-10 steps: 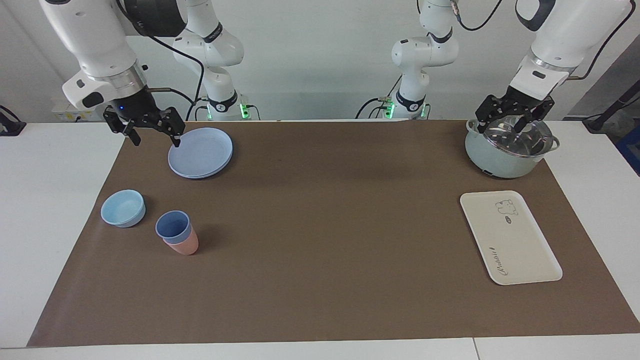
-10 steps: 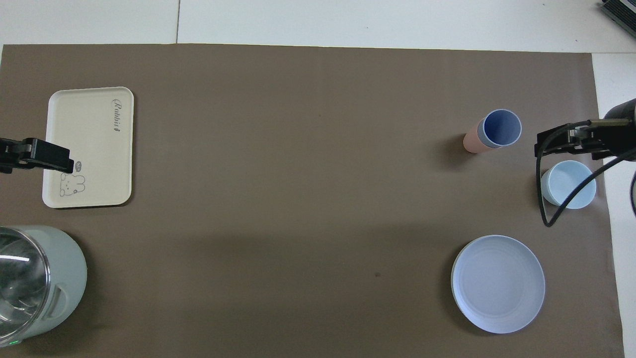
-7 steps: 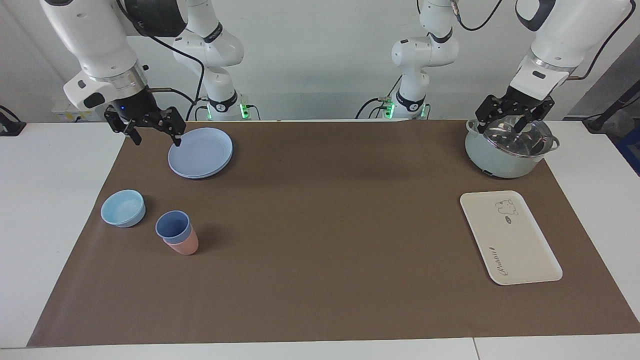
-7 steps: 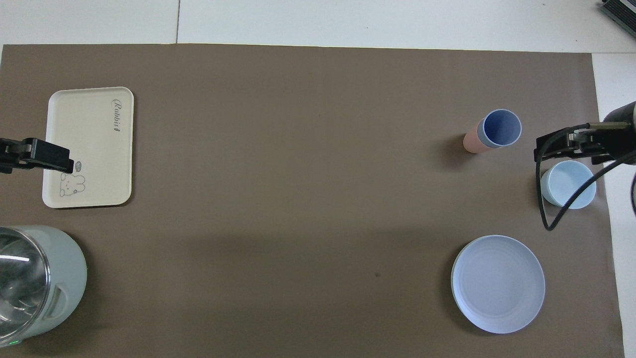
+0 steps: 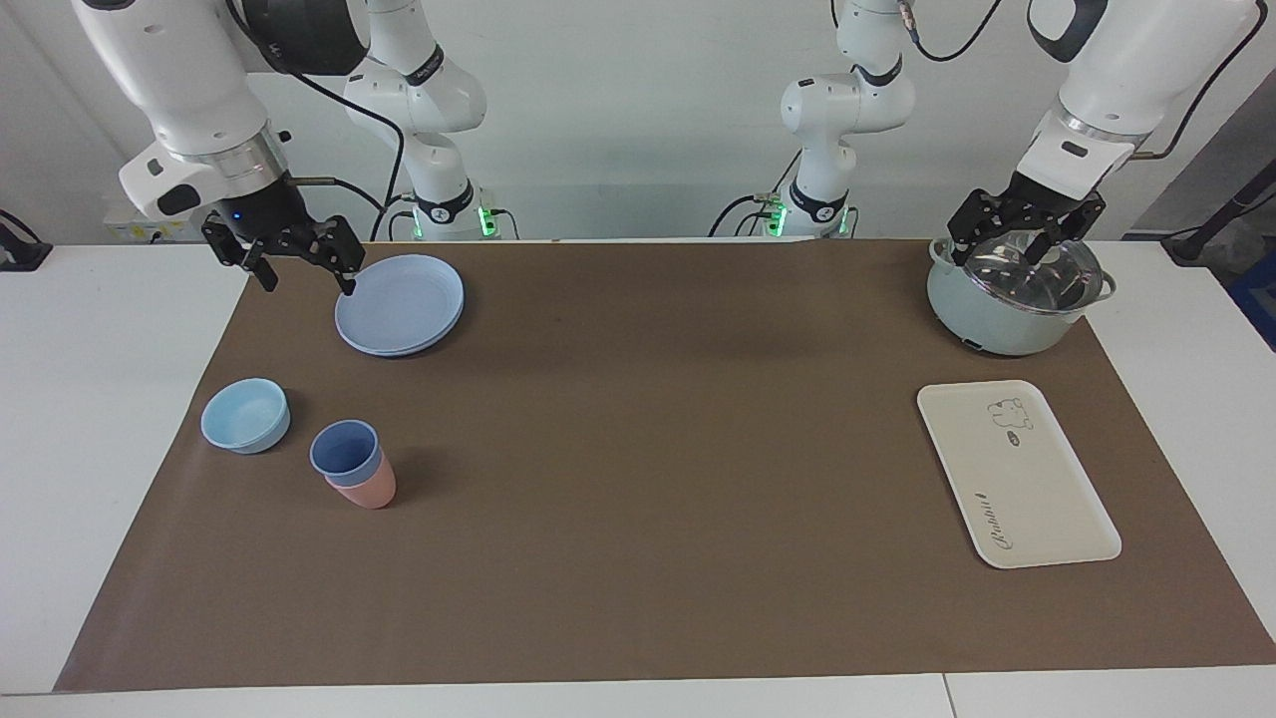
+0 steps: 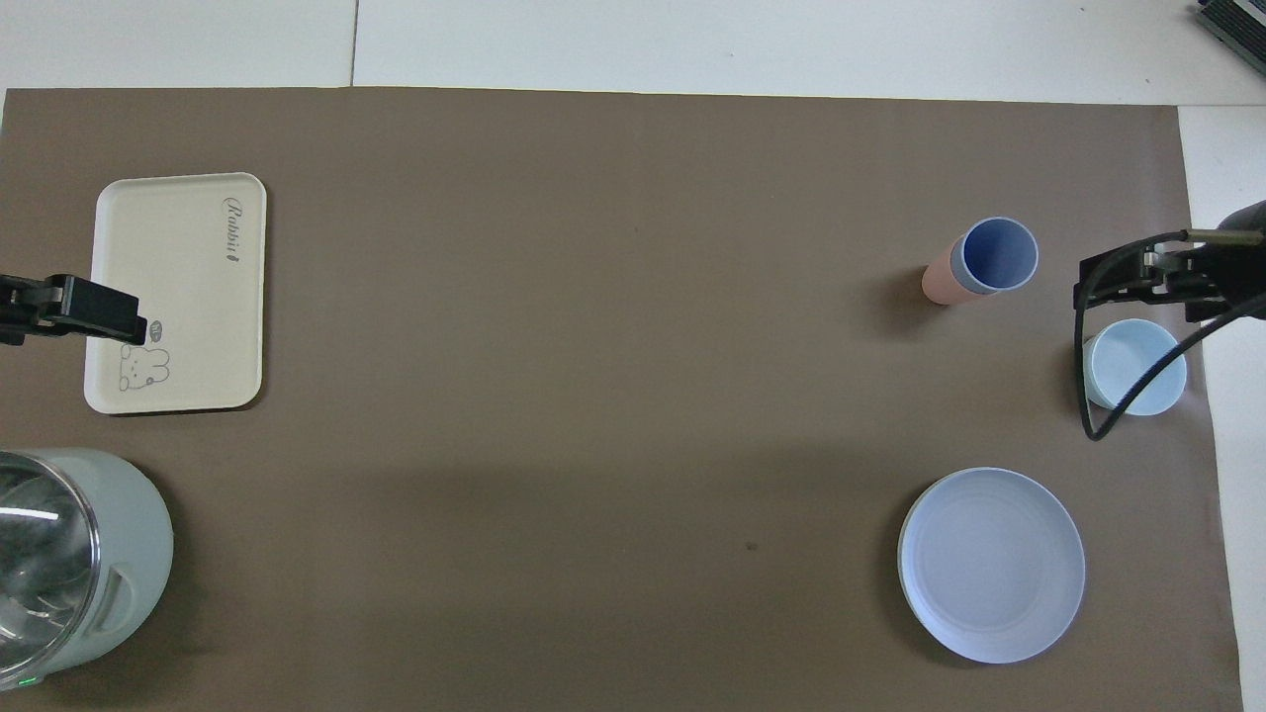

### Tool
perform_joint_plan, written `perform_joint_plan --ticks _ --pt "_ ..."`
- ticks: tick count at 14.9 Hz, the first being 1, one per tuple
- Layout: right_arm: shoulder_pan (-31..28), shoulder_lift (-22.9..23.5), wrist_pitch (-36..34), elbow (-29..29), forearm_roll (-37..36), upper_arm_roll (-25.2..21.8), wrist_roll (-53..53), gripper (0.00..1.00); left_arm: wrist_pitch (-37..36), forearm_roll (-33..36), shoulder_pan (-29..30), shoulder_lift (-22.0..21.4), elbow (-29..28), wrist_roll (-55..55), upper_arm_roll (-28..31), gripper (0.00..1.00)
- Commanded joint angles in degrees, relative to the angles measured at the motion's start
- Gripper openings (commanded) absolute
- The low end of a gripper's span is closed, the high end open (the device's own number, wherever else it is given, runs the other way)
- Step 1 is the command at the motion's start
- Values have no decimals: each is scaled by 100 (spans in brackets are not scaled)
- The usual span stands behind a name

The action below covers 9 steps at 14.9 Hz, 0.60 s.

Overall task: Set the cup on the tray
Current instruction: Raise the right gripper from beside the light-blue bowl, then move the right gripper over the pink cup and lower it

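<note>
Hovering empty, jaws wide: right gripper [image 5: 295, 272] high by the cups. Left gripper [image 5: 1027, 239] is waiting open by the tray. Cup [image 5: 346, 452] is sitting nested in a pink cup [image 5: 367, 488], below the right gripper, well apart from the tray [image 5: 1017, 474]. Looking light, stiff, slippery; pinching its rim wall seems best, pink one may lift too.

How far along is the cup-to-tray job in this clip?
Nothing is done yet: the blue cup sits nested in the pink cup, and the tray is bare. Neither gripper holds anything: the right gripper hangs open by the cups, and the left gripper waits open by the tray. Grasping, carrying and placing all remain.
</note>
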Motion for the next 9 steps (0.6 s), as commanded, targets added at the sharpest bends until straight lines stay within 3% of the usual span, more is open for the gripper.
perform_joint_plan --ticks 1,4,9 --pt "-209 324 139 156 156 16 866 98 -28 90 52 -69 -81 -23 -41 100" --pt "-613 1026 332 656 499 -28 1771 98 -36 90 52 -69 -81 -23 -41 100" --pt "-1009 2511 341 1974 1131 -36 3080 98 -36 90 52 -69 -81 -23 -41 100"
